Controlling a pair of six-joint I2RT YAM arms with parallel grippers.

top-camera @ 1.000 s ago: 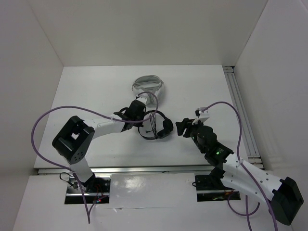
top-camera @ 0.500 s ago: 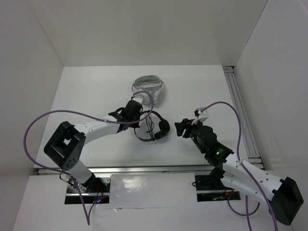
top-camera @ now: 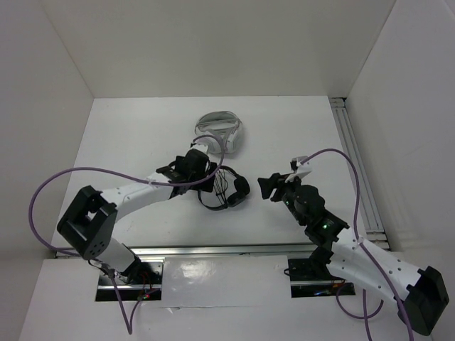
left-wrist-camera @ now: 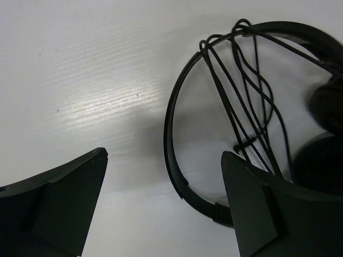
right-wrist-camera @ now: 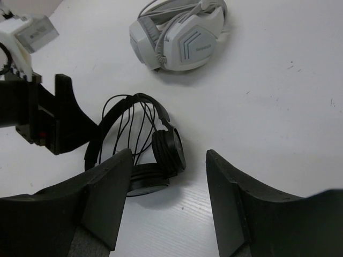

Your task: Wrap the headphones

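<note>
The black headphones (top-camera: 227,190) lie flat on the white table, their thin cable (left-wrist-camera: 241,91) looped several times across the headband (left-wrist-camera: 172,134). My left gripper (top-camera: 205,180) stands open at the headband's left side; in its wrist view the band runs between the wide-apart fingers (left-wrist-camera: 64,198) without touching them. My right gripper (top-camera: 264,186) hovers open just right of the ear pads (right-wrist-camera: 170,150), holding nothing. One ear pad stands on edge and the other lies flat beneath it.
A bulkier white-and-grey headset (top-camera: 221,131) rests behind the black headphones, also in the right wrist view (right-wrist-camera: 179,37). An aluminium rail (top-camera: 353,160) runs along the table's right side. White walls enclose the table at the back and both sides.
My left gripper has gone from shut to wide open and let go of the headphones. The headphones have shifted slightly left and settled on the table. The right arm has barely moved.
</note>
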